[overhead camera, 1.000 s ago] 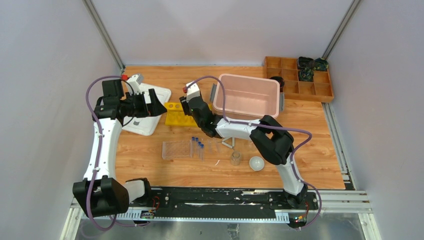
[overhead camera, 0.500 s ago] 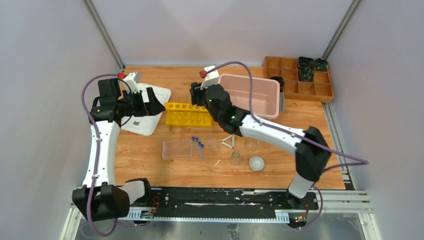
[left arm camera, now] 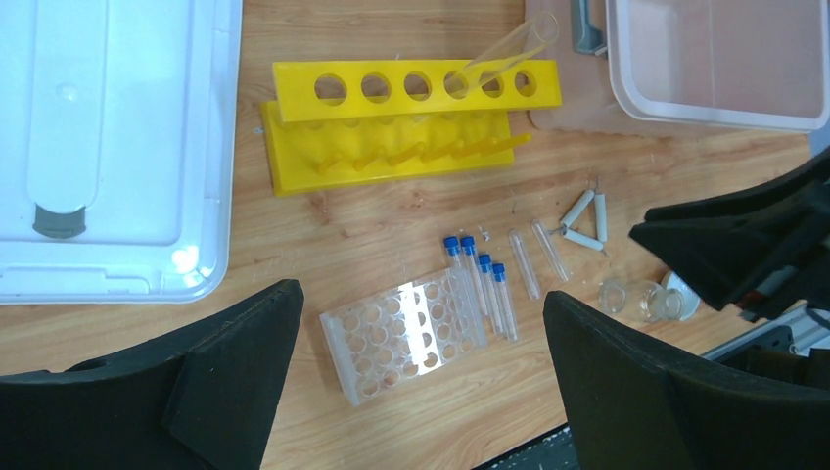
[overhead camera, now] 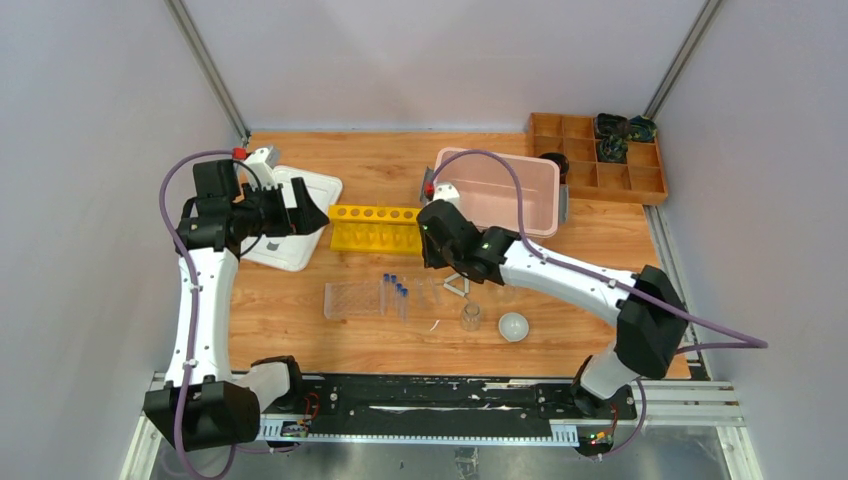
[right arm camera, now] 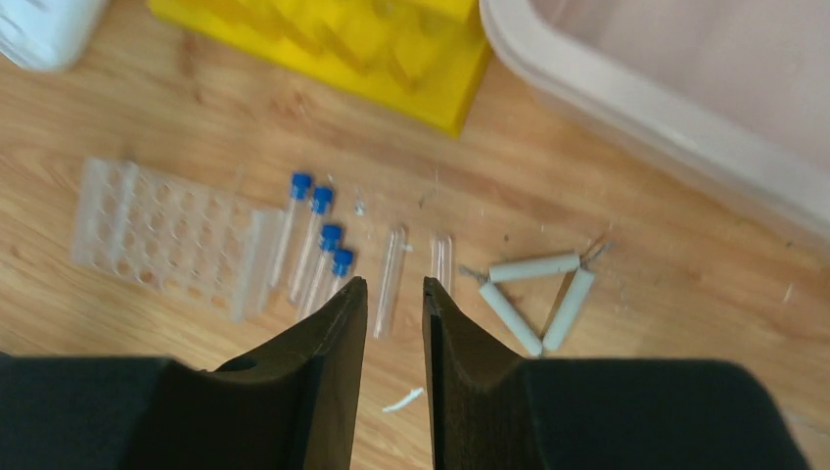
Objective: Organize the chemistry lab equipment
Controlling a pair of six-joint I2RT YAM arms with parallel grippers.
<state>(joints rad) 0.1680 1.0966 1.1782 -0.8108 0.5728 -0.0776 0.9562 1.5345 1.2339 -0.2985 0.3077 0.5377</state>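
Right gripper (right arm camera: pixel 393 286) jaws narrowly parted, empty, left gripper (left arm camera: pixel 423 294) released: lowering off-centre, I could scatter the blue-capped tubes (right arm camera: pixel 310 240).

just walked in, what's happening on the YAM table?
Lab-kit sorting, and nothing is held right now. The right gripper hangs over the table, its jaws narrowed to a small gap and empty. The left gripper hovers with its jaws wide open, also empty. Four blue-capped tubes and two uncapped tubes lie flat beside the clear tube rack, which looks empty. One glass test tube leans in the yellow rack. The white triangle lies loose nearby.
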